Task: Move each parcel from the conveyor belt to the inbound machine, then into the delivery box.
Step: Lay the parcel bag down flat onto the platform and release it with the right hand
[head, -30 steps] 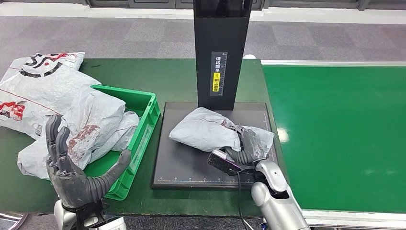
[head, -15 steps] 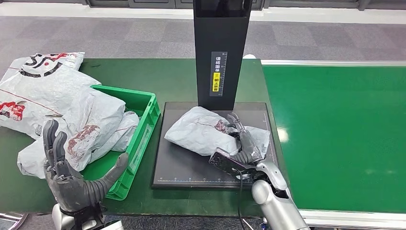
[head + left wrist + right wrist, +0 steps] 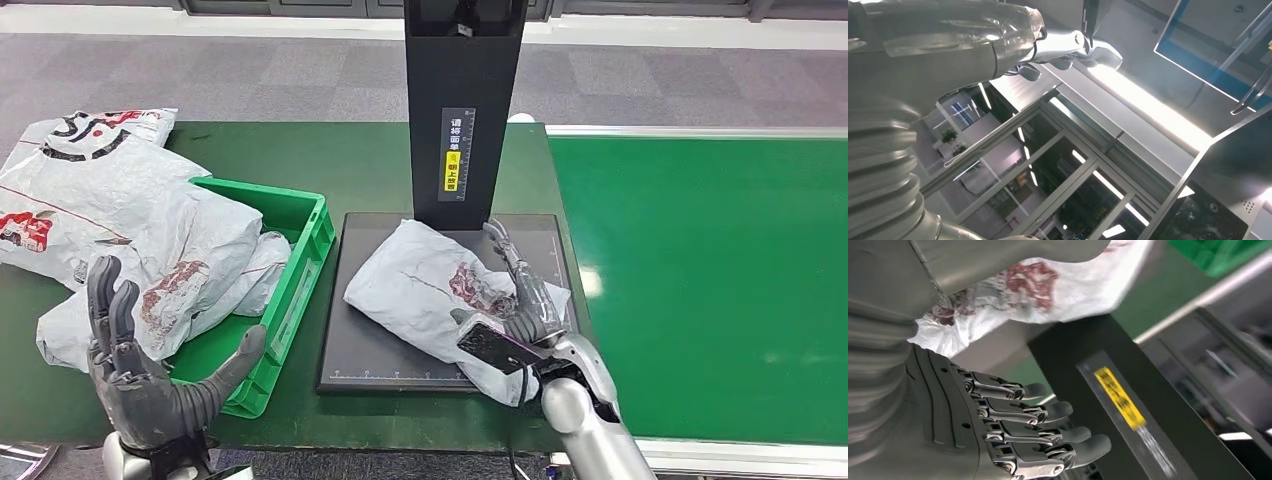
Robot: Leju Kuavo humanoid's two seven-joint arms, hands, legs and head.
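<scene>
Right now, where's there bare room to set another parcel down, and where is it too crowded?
Free: the conveyor belt right of the inbound machine, and the dark green table behind the green box. Crowded: the machine's plate under the grey parcel and right hand; the box, heaped with parcels.

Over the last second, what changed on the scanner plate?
The right hand let go of the grey parcel: its fingers, curled on the parcel's right end before, now lie stretched out along that side. The parcel has spread toward the plate's front edge and its red print now faces up. The left hand dropped slightly, fingers apart and empty. The green crate and the parcels in it stayed put.
</scene>
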